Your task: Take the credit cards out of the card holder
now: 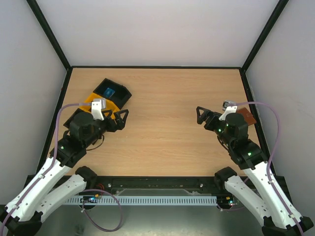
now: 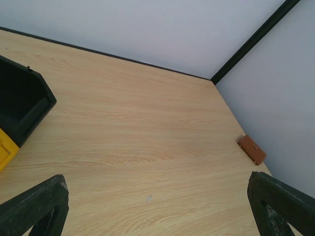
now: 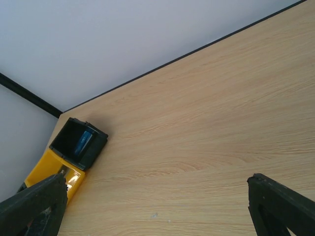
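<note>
The card holder (image 1: 246, 117) is a small brown leather wallet lying shut at the table's right edge, partly hidden behind my right wrist. It also shows in the left wrist view (image 2: 252, 149), next to the right wall. No credit cards are in view. My left gripper (image 1: 118, 119) is open and empty at the left, beside the bins, far from the wallet. In its own view the left gripper (image 2: 157, 196) hangs over bare wood. My right gripper (image 1: 204, 117) is open and empty, left of the wallet, pointing toward the table's middle; its own view shows the gripper (image 3: 157, 201) over bare wood.
A black bin (image 1: 113, 91) with a blue item inside stands at the back left, also in the right wrist view (image 3: 78, 142). A yellow bin (image 1: 91, 102) adjoins it, partly under my left wrist. White walls with black frame edges enclose the table.
</note>
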You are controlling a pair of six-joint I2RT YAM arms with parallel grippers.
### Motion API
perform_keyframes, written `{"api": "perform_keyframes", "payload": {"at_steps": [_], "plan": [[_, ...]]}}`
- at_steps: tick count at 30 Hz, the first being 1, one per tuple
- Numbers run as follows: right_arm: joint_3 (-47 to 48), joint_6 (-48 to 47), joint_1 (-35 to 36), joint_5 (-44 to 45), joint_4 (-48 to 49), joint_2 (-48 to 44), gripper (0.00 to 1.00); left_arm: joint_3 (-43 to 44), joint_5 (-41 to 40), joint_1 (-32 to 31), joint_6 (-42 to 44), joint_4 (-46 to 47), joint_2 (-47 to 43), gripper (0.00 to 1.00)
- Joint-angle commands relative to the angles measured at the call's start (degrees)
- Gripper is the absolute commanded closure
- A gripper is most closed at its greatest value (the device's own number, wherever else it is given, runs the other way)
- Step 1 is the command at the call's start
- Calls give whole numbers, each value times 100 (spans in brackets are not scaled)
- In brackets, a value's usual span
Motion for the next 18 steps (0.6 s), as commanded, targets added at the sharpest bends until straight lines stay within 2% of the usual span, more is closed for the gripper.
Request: {"api": "perform_keyframes", "payload": {"at_steps": [1,6,13,18], "plan": [[-86,51,-27,175,-41,-62,2,163,-24,-29,278,8,-145,0],[8,41,-27,469,187,35,2,236,-70,-27,649,-137,-118,0],[89,-60,-27,2358,494,467,2,-2,141,-28,1118,-289,-58,0],[674,-415,-27,3758,131,1700,3,-296,-171,-29,1236,-223,-184,0]]}}
